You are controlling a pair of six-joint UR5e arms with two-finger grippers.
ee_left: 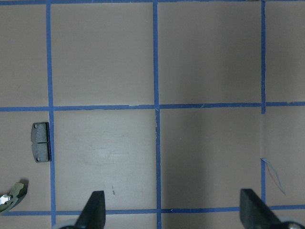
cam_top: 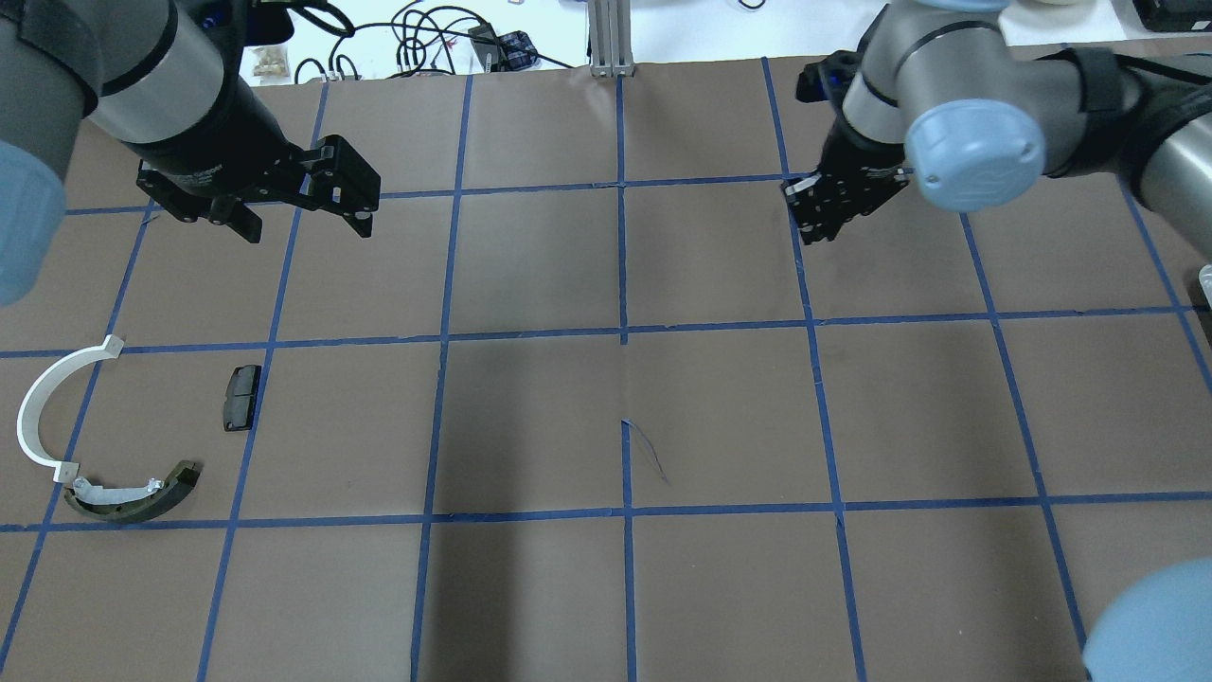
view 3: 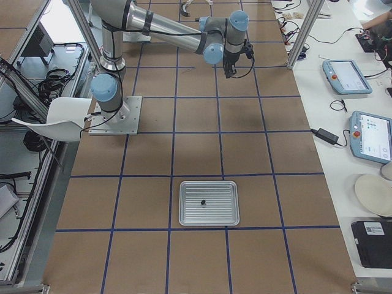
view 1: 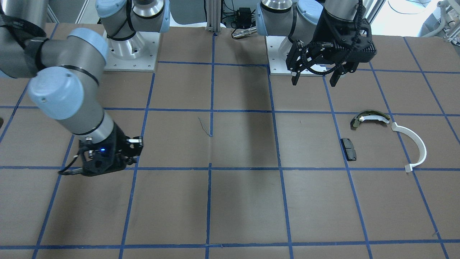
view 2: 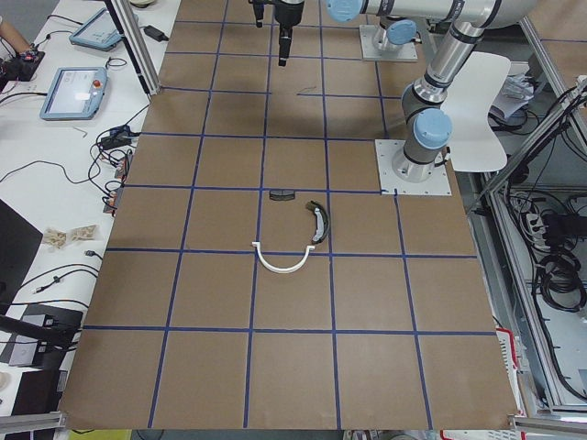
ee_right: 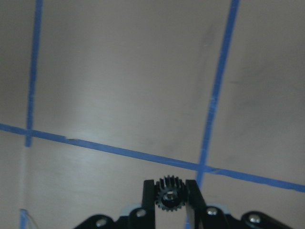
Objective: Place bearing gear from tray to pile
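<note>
My right gripper [ee_right: 169,188] is shut on a small black toothed bearing gear [ee_right: 169,195] and holds it above the brown table. It also shows in the overhead view [cam_top: 812,210] and the front view [view 1: 133,146]. The pile lies far across the table: a thin white half-ring arc [cam_top: 43,407], an olive-and-white curved shoe [cam_top: 133,494] and a small dark pad [cam_top: 240,397]. My left gripper [cam_top: 303,220] is open and empty, hovering beyond the pile; the pad shows in the left wrist view [ee_left: 40,142]. The metal tray [view 3: 184,211] shows only in the right side view.
A small dark part [view 3: 203,201] lies in the middle of the tray. Blue tape lines grid the table. The two arm bases [view 1: 131,50] [view 1: 284,54] stand at the robot's edge. Tablets [view 3: 343,76] and cables sit on the side bench.
</note>
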